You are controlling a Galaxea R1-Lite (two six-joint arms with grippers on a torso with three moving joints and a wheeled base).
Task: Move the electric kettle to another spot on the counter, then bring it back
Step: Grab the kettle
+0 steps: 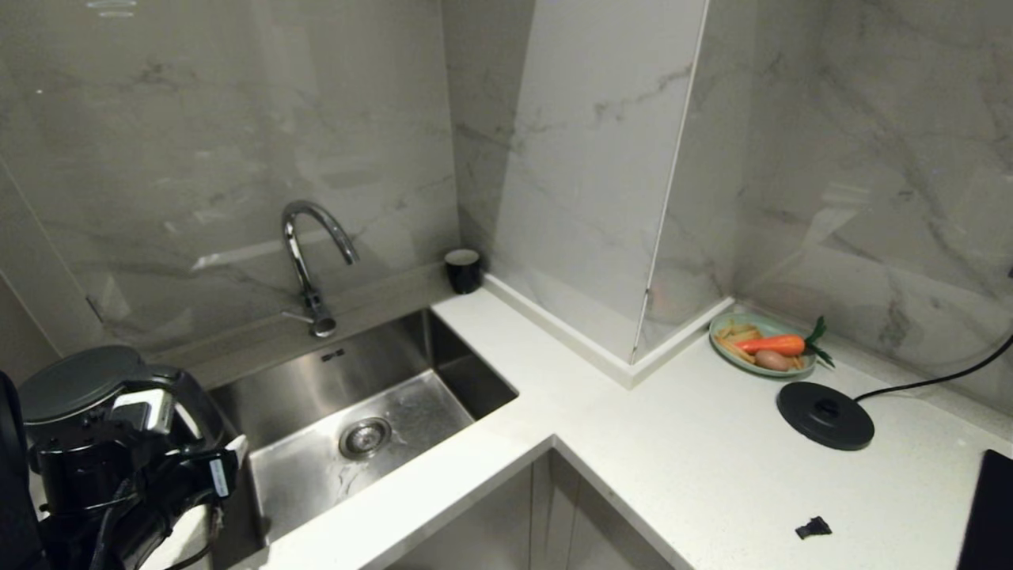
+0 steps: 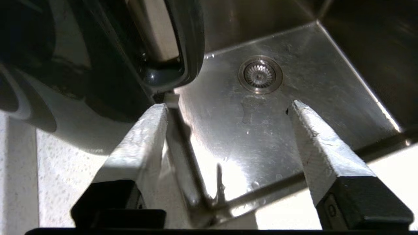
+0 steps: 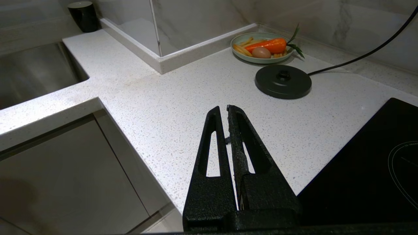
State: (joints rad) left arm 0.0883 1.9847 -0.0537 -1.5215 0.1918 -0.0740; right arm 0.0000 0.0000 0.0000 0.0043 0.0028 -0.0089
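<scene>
The white counter [image 1: 673, 459] carried the kettle [image 1: 95, 396] at far left, a cup [image 1: 463, 269] far back, and plate [image 1: 761, 346], base [image 1: 825, 415] and hob [image 1: 989, 514] at right.

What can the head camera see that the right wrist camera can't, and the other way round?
Only the head view shows the electric kettle standing left of the sink, the faucet, the drain and the left gripper beside the kettle. Only the right wrist view shows the right gripper, jaws together, and the hob's ring marking. Both show the counter, the kettle base with its cord, the plate with the carrot, and the black cup.
</scene>
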